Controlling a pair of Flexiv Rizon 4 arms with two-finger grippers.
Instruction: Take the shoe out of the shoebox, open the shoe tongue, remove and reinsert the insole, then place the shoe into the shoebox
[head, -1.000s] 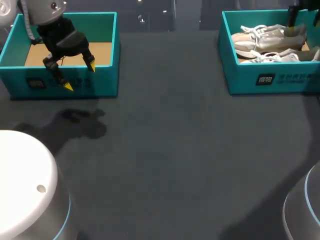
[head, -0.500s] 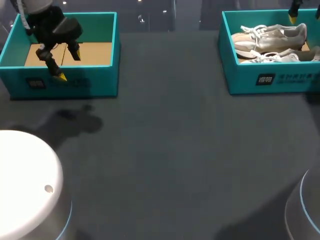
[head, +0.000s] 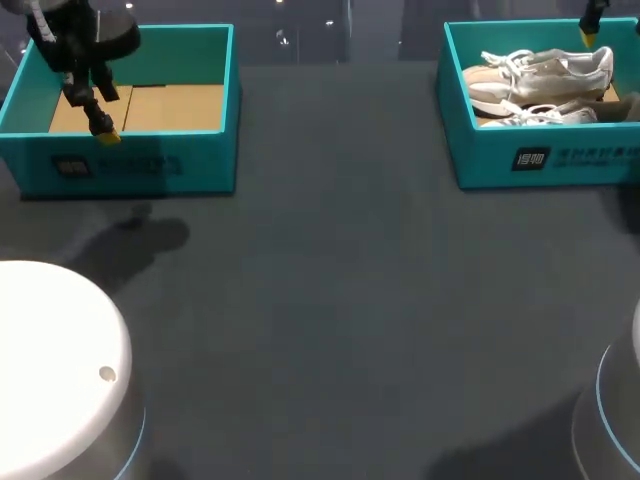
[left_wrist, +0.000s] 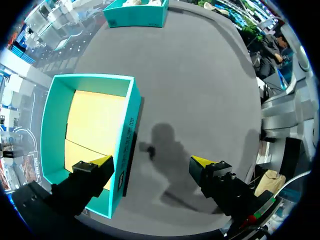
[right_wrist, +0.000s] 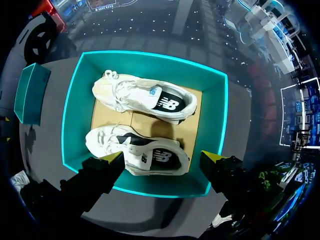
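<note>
Two white and beige shoes stand on their soles in the teal shoebox (head: 500, 160) at the far right, one (head: 545, 72) behind the other (head: 545, 113). My right gripper (head: 592, 30) hangs high over that box's back edge. In the right wrist view it (right_wrist: 162, 156) stands open well above the nearer shoe (right_wrist: 137, 152), the other shoe (right_wrist: 145, 97) ahead of it, and touches neither. My left gripper (head: 95, 115) is open and empty over the second teal box (head: 150, 165) at the far left. In its wrist view it (left_wrist: 152, 161) straddles that box's front wall (left_wrist: 125, 145).
The left box holds only its cardboard floor (head: 165, 105). Dark grey table surface (head: 330, 300) lies between and in front of the two boxes. The white bases of my arms sit at the near left (head: 50, 360) and near right (head: 615, 420) corners.
My left arm has drawn back and up toward the far left corner, over the empty box. The right gripper has risen out of the shoebox, away from the shoes.
</note>
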